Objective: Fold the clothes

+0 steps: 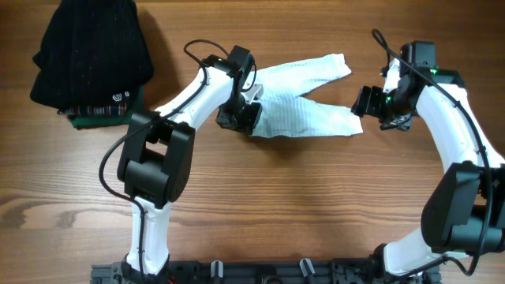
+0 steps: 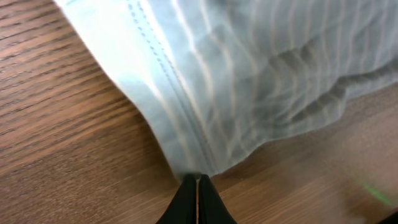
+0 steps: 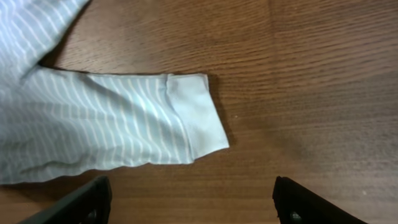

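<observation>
A pale striped garment lies spread on the wooden table, near its far middle. The left gripper is pinched tight on its stitched edge. The right gripper gapes wide, holding nothing, just beside one cuff. At far left, a black knit garment rests on a green plaid-trimmed garment.

Wooden table. Just toward 12 o'clock from centre lies the small pale striped garment, its two narrow ends reaching toward 3 o'clock. At 10 o'clock lies a dark green garment, largely covered by a black knit garment.
</observation>
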Motion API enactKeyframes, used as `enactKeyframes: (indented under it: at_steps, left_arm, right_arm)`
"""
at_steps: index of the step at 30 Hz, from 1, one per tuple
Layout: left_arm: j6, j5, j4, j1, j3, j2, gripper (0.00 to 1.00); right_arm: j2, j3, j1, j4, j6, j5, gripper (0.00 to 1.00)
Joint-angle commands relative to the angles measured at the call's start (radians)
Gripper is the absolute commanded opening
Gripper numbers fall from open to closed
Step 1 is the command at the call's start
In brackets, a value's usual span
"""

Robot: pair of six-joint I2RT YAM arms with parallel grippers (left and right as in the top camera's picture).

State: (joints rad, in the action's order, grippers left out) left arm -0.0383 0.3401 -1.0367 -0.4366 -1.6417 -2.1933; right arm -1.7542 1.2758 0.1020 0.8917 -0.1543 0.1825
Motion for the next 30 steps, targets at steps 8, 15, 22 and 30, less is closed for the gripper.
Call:
enactKeyframes:
  at_steps: [8,15,22,30]
  left_arm:
    - [0.106,0.030,-0.008,0.007,0.005,0.025,0.62]
    - [0.085,0.031,0.013,0.006,0.005,0.020,0.64]
    - [0.082,0.039,0.034,-0.007,0.006,0.020,0.60]
    - [0.083,0.037,0.032,-0.062,0.006,0.020,0.50]
  right_arm:
    - [-0.024,-0.086,0.009,-0.086,0.128,0.118,0.91]
    - [-0.024,-0.167,0.009,-0.190,0.126,0.118,0.86]
    - [-0.024,-0.225,0.009,-0.283,0.126,0.117,0.80]
    - [-0.031,-0.257,0.009,-0.371,0.126,0.110,0.76]
